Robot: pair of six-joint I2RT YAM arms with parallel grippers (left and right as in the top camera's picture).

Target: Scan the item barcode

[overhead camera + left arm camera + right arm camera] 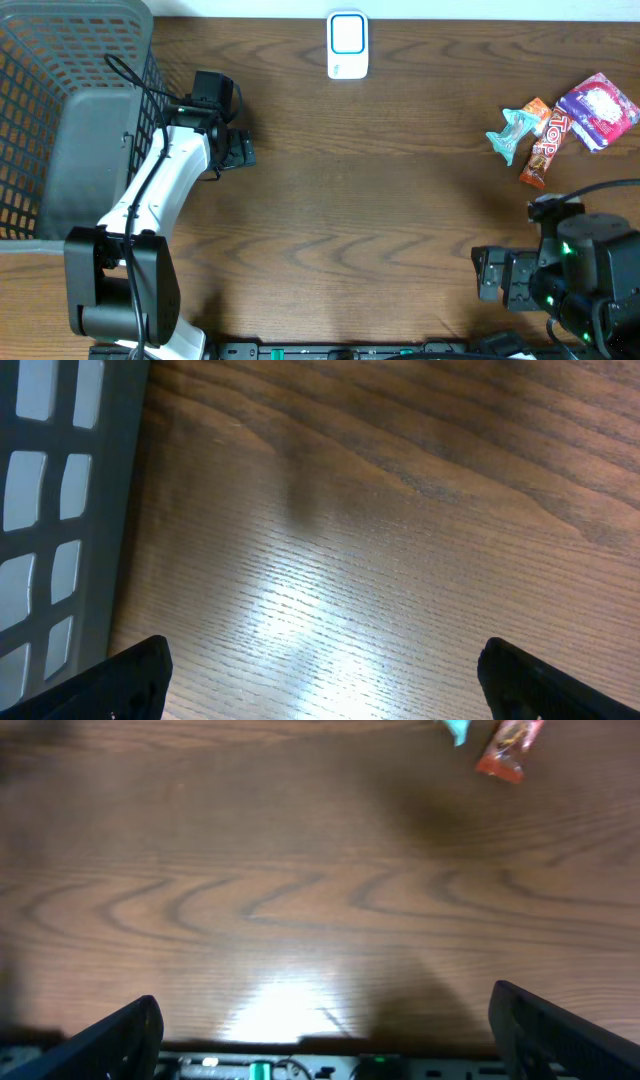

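Observation:
Four snack packets lie at the table's right: a purple packet (598, 108), a red-orange bar (544, 142), a teal packet (510, 131) and an orange one. The white barcode scanner (348, 45) with a blue ring stands at the far middle edge. My left gripper (234, 149) hovers beside the basket, open and empty; the left wrist view shows only bare wood between its fingers (140, 678). My right gripper (492, 275) hovers high at the front right, open and empty, well short of the packets. The right wrist view shows the bar (510, 744) and a teal corner (455, 728) far ahead.
A grey mesh basket (40, 60) fills the back left corner, and its wall (60, 510) runs along the left of the left wrist view. The table's front rail with electronics (330, 1065) lies just under the right gripper.

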